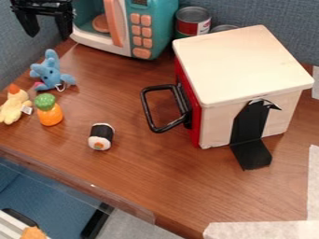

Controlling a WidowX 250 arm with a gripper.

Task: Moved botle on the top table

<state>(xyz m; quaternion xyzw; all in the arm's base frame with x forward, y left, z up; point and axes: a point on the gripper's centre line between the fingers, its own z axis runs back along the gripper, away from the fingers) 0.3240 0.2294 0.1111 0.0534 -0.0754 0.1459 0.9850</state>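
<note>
At the top left corner, above the table's back edge, hangs my black gripper point(46, 25), its two fingers apart with nothing between them. The brown wooden table point(143, 172) lies below and to the right of it. I cannot make out a bottle among the things here. A small orange toy with a green top point(50, 112) stands at the table's left, well below the gripper. A black-and-white sushi roll toy point(101, 137) sits farther right and nearer the front edge.
Blue plush toy point(48, 72) and yellow plush toy point(15, 106) at left. Teal toy microwave point(154, 23) with closed door at the back, beside a can point(192, 21). A cream-topped box point(243, 65) with black handle point(149, 109) and black bracket point(249, 135) occupies the right. Pale tape point(268, 229) lies front right.
</note>
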